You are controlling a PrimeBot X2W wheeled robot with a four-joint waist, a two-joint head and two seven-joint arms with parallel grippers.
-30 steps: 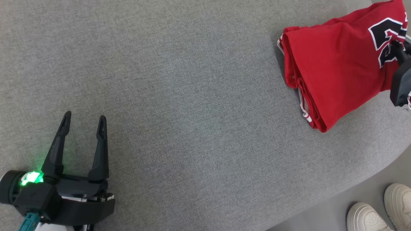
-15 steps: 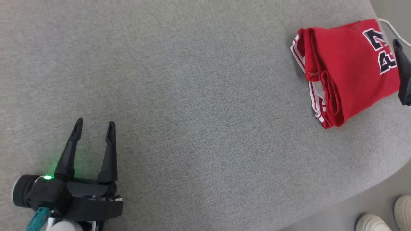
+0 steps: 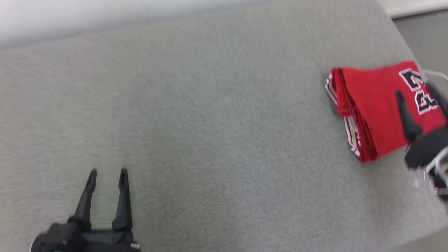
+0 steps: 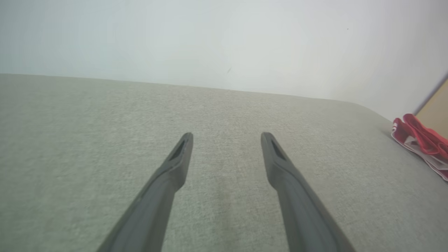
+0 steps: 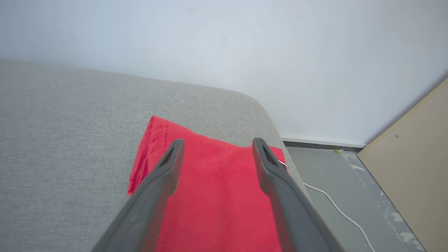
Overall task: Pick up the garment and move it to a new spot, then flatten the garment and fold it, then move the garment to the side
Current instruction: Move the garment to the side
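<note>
While the folded red garment (image 3: 374, 112) is lying at the far right end of the grey fabric worktop (image 3: 210, 133), close to its rounded corner, the right gripper (image 5: 218, 141) is hovering over it with its fingers spread apart and nothing between them. The fingers are not touching the cloth. The left gripper (image 3: 107, 171) is standing well apart from the garment, over bare worktop at the lower left, its fingers likewise apart and empty. Judging by the compact fold and the position near the edge, the last step, moving the garment to the side, is nearing completion. The next move is calling for drawing the right gripper back towards the robot, clear of the cloth, avoiding any snag that would disturb the fold or drag the garment off the edge.
</note>
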